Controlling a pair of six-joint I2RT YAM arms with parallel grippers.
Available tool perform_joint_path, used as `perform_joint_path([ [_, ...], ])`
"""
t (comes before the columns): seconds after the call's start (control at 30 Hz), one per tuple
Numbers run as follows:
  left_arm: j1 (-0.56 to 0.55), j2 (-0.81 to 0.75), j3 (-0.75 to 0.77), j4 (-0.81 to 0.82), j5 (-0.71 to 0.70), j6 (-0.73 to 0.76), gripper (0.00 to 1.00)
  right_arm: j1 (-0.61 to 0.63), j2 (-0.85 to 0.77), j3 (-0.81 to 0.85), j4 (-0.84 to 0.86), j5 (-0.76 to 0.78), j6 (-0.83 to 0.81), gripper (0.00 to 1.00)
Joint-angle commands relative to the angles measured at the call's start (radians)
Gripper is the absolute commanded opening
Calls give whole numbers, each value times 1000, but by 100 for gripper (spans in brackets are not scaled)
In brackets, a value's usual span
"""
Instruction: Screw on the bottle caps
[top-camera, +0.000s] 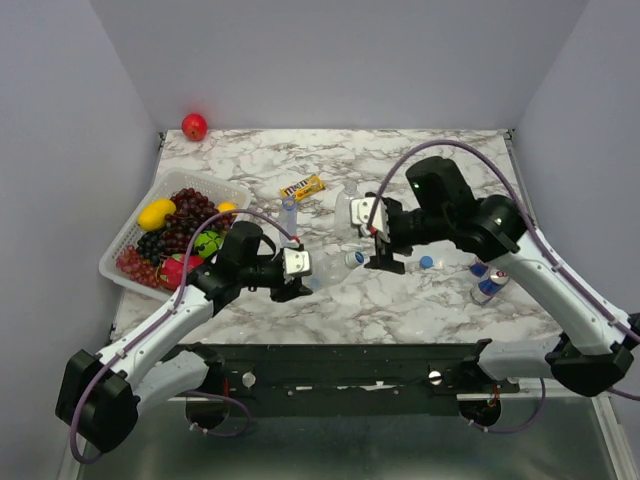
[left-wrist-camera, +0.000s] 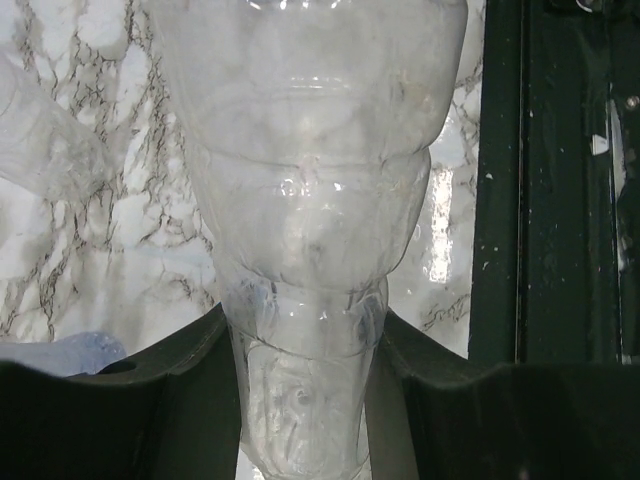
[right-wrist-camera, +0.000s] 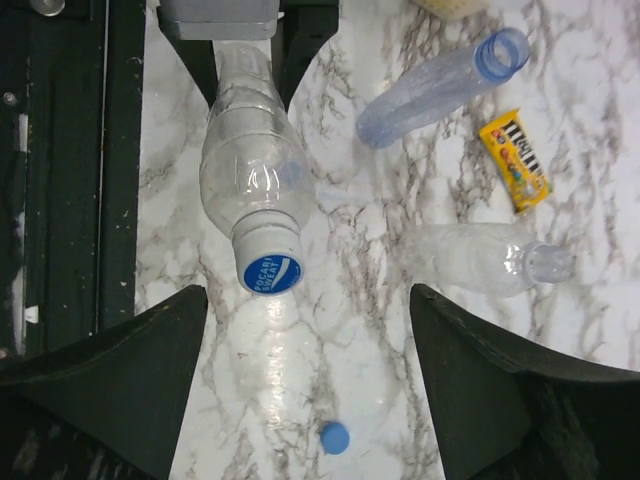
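The left gripper (left-wrist-camera: 303, 340) is clamped on the lower body of a wide colourless clear plastic bottle (right-wrist-camera: 250, 170), with the bottle's neck pointing toward the right gripper (right-wrist-camera: 308, 300). The right gripper's fingers stand wide apart and hold nothing. A small round white plastic cap (right-wrist-camera: 271, 272) with a blue top sits on that neck; whether it is tight cannot be told. Expect the bottle to be light, thin-walled and easily crushed. Take the cap by its rim and leave the body to the clamping arm. A blue cap (right-wrist-camera: 335, 437) lies loose on the marble-patterned table (right-wrist-camera: 600, 340). The slim blue-tinted bottle (right-wrist-camera: 440, 85) and the other colourless bottle (right-wrist-camera: 480, 260) lie uncapped near a yellow candy packet (right-wrist-camera: 515, 160). All three bottles appear empty. A white plastic basket (top-camera: 130, 225) holds grapes (top-camera: 185, 210) and other fruit.
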Motion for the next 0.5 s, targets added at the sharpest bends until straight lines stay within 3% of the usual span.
perform_joint_path([
  [0.0,-26,-45,34,-129,-29,190,0,5,-107,-53,45,-89,-163,87],
  [0.17,-39,-40,53,-110,-34,152,0,16,-91,-39,-90,-161,-336,77],
  [0.47,-40,-33,82,-84,-31,104,0,57,-96,-94,-123,-162,-387,72],
])
